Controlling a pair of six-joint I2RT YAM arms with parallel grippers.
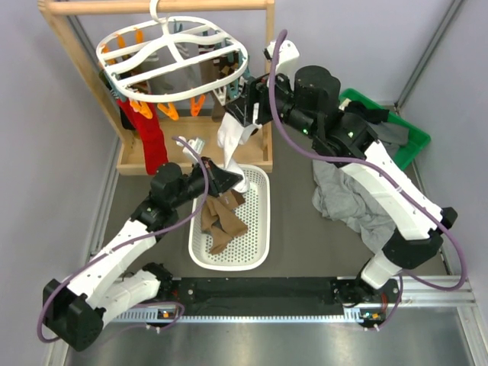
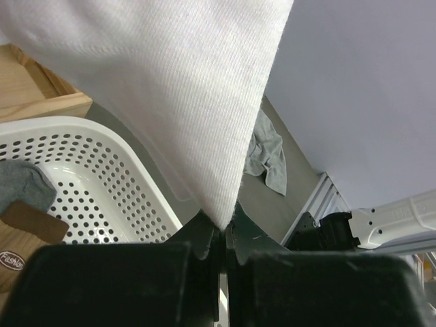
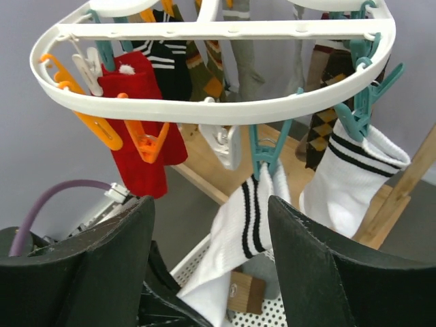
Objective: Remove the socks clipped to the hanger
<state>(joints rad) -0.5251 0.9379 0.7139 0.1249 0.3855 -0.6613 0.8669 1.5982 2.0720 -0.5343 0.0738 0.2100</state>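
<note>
The white oval hanger (image 1: 171,65) hangs from a wooden rail, with teal and orange clips along its rim (image 3: 204,109). A teal clip (image 3: 266,153) holds the cuff of a white sock with black stripes (image 3: 245,225), which slants down toward the basket. My left gripper (image 2: 223,228) is shut on that white sock's (image 2: 170,88) lower end, over the basket's far rim (image 1: 229,179). My right gripper (image 3: 211,211) stands open just below the hanger's rim, its fingers (image 3: 320,252) on either side of the clipped sock. Red (image 3: 139,116), argyle and a second white striped sock (image 3: 347,177) are clipped on too.
A white perforated basket (image 1: 255,229) in the middle of the table holds brown and grey socks (image 1: 221,221). The wooden stand (image 1: 76,46) rises at the back left. A grey garment heap (image 1: 351,198) and a green bin (image 1: 404,137) lie at the right.
</note>
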